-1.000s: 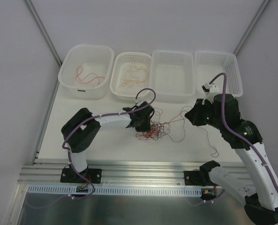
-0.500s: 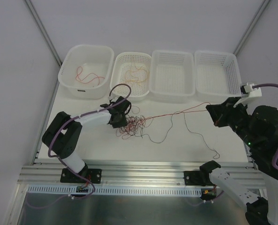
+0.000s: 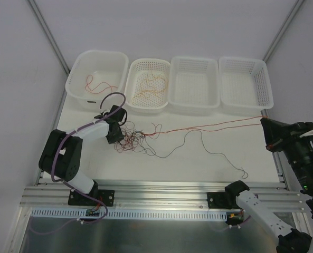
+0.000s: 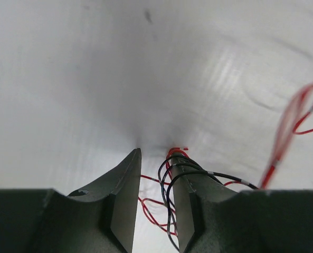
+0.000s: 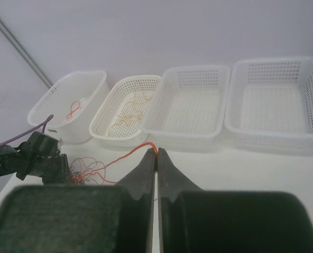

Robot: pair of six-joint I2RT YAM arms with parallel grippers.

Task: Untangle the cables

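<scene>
**Top external view**
- Tub point(image 3: 77, 87): white, solid-walled, at the far edge of the table point(image 3: 198, 168). One loose red cable point(image 3: 101, 84) lies inside it.
- Mesh baskets, three, in a row to the right of the tub. The one touching the tub point(image 3: 132, 100) holds an orange cable point(image 3: 148, 84).
- Tangle point(image 3: 132, 139): thin red and dark cables bunched on the table, nearer the camera than the tub and slightly to its right.
- Left pincer point(image 3: 116, 137): at the tangle's tub-side edge, touching it. Its jaw state cannot be told from this view.
- Red strand point(image 3: 209, 125): drawn out nearly straight from the tangle, running rightward away from the tub to the right pincer point(image 3: 263, 121), about level with the right end of the last basket.
- Dark strand point(image 3: 214, 153): slack, in loose curves on the table, trailing from the tangle away from the tub.

**Left wrist view**
- Left pincer point(image 4: 155, 154): jaws a little apart, with a narrow gap between them.
- Black and red cables point(image 4: 169, 174) pass through that gap and loop over the finger point(image 4: 190, 205) on the picture's right side.
- A blurred red loop point(image 4: 288, 126) lies further off on the table. The tub is out of frame.

**Right wrist view**
- Right pincer point(image 5: 157, 150): jaws pressed together, clamped on the red strand point(image 5: 130, 155), which comes out at the fingertips.
- The strand runs toward the tub side and down to the tangle point(image 5: 82, 169), which lies in front of the tub point(image 5: 45, 103).
- The left pincer point(image 5: 32, 158) sits just beside the tangle.
- The mesh baskets point(image 5: 190, 124) stand in line to the right of the tub.
</scene>
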